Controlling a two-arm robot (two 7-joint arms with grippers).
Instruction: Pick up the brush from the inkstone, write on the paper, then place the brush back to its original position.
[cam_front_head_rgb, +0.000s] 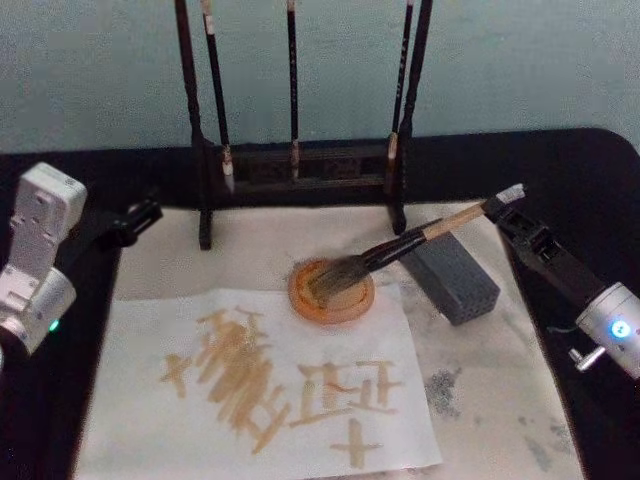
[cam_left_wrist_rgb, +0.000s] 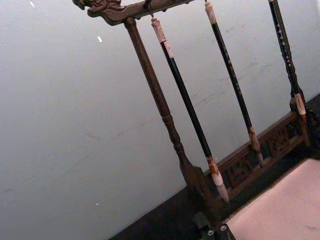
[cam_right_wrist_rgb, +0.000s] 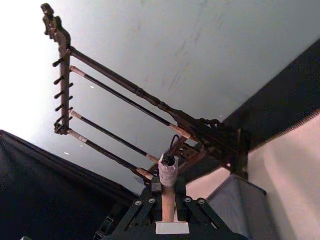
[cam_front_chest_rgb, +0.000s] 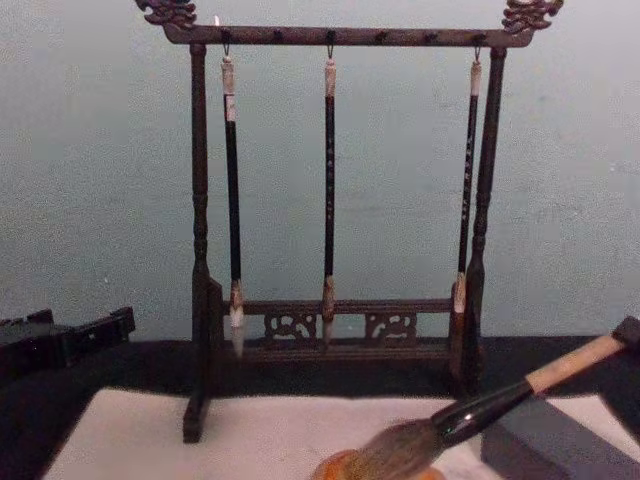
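Surface: black table (cam_front_head_rgb: 590, 160) under a pale felt mat (cam_front_head_rgb: 500, 400); plain grey-blue wall (cam_front_chest_rgb: 100, 180) behind.
Paper (cam_front_head_rgb: 150, 420): lay flat at the mat's near edge, toward 7 o'clock from the dish; covered in tan strokes.
Left gripper (cam_front_head_rgb: 137, 217): at 9 o'clock, over the mat's left edge, well apart from the dish; nothing between its fingers. It was open.
Inkstone (cam_front_head_rgb: 331, 291): round orange-brown dish at mid-mat, touching the paper's far edge.
Brush (cam_front_head_rgb: 400, 245): bristles rested in the inkstone; shaft slanted up and away toward 2 o'clock, passing over the far end of the grey block. In the chest view the bristle head (cam_front_chest_rgb: 400, 450) sat on the dish rim, black ferrule rising rightward.
Grey block (cam_front_head_rgb: 450, 276): rectangular, just beside the inkstone at 3 o'clock; touching or not, unclear.
Right gripper (cam_front_head_rgb: 505, 203): at 2 o'clock from the dish, fingers clenched on the brush's tan handle near the pale end cap. The right wrist view showed the handle (cam_right_wrist_rgb: 168, 200) clamped between the jaws, cap and loop sticking out beyond.
Brush rack (cam_front_chest_rgb: 340, 330): dark wooden stand at 12 o'clock, feet on the mat's far edge, carved top rail.
Slim brushes (cam_front_chest_rgb: 328, 180): three black-shafted ones hung upright from the rail, tips down, spaced apart.
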